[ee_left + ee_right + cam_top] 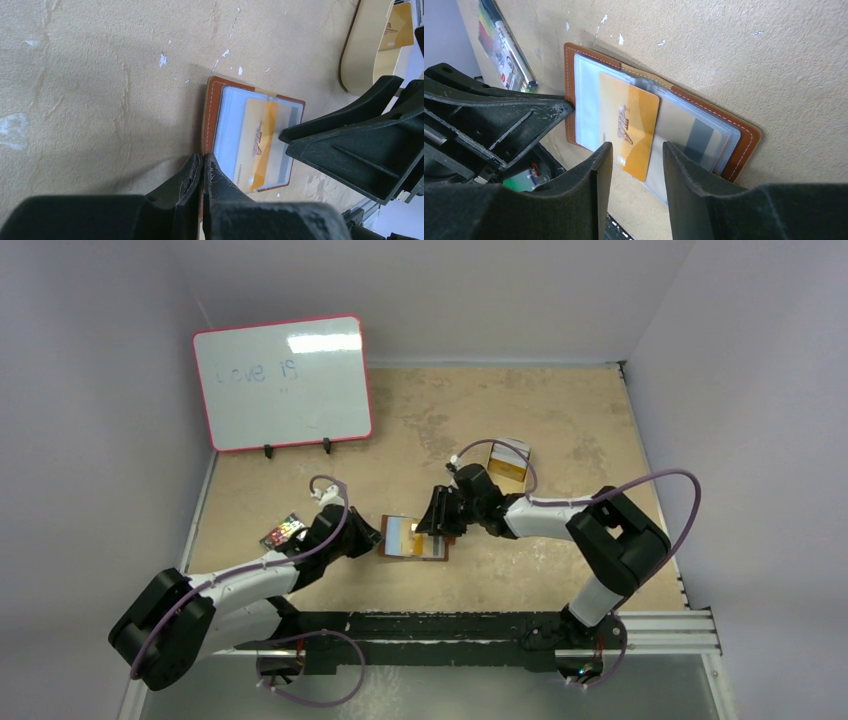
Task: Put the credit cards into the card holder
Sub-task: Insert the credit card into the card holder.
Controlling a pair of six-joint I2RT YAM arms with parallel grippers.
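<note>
The card holder [398,526] is a brown leather wallet lying open on the table, with clear sleeves inside. It also shows in the left wrist view [214,95] and the right wrist view [744,140]. A gold credit card [629,120] lies among the sleeves and sticks out of its sleeve toward the right; it shows in the left wrist view too [260,145]. A pale card with a dark stripe [699,135] sits inside a sleeve. My left gripper [202,160] is shut on the holder's leather edge. My right gripper [638,150] is open, its fingers either side of the gold card's protruding end.
A tan oval tin [508,462] stands behind the right gripper and holds another gold card [400,25]. A colourful packet [283,532] lies left of the left arm. A whiteboard [283,382] stands at the back left. Walls close in on three sides.
</note>
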